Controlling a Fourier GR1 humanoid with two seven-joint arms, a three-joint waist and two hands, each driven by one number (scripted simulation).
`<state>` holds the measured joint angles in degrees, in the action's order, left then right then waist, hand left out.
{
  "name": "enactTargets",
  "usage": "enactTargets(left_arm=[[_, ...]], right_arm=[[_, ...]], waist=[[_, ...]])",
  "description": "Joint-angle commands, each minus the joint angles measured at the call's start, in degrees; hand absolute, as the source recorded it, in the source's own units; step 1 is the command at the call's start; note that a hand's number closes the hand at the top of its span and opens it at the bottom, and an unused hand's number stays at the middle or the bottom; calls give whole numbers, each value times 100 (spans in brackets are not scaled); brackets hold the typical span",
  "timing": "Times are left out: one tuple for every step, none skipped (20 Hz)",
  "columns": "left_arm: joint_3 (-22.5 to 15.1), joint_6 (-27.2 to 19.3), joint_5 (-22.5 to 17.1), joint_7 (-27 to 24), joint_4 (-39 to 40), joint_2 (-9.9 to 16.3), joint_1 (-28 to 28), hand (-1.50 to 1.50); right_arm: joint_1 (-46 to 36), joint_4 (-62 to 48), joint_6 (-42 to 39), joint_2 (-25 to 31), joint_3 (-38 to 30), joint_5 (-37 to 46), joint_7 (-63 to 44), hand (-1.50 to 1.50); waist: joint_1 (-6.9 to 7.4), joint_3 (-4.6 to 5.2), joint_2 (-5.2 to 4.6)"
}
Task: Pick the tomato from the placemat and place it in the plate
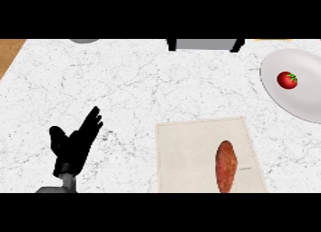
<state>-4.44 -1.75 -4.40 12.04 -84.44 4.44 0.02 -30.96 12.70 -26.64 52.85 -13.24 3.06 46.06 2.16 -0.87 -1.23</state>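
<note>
On the plate (303, 97) at far right sits the tomato (287, 80), well apart from the left robot hand (75, 145), resting open and empty.

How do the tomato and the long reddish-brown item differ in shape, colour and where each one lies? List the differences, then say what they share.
Shape: the tomato is small and round; the reddish-brown item is long and narrow.
Colour: the tomato is bright red with a green top; the long item is dull reddish-brown.
Place: the tomato lies in the white plate at the right; the long item lies on the beige placemat near the lower edge.
Shared: both rest untouched by any hand.
</note>
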Motion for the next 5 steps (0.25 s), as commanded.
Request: enactTargets(left_arm=[[-46,-8,-33,72,182,-107,105,0],[-83,-49,30,49,176,-129,83,0],[20,-42,-39,236,21,-25,7,0],[45,6,19,27,195,29,7,0],[167,69,-100,-1,278,58,-132,0]], right_arm=[[309,21,-771,73,78,81,963,-150],[378,5,-751,29,56,51,1028,-150],[519,-17,-626,-1,88,91,1094,-150],[452,-12,-648,52,63,62,1040,-150],[530,8,-639,44,50,39,1123,-150]], waist=[[-22,17,-15],[-42,19,-5],[-29,11,-5],[-27,18,-15],[-73,15,-27]])
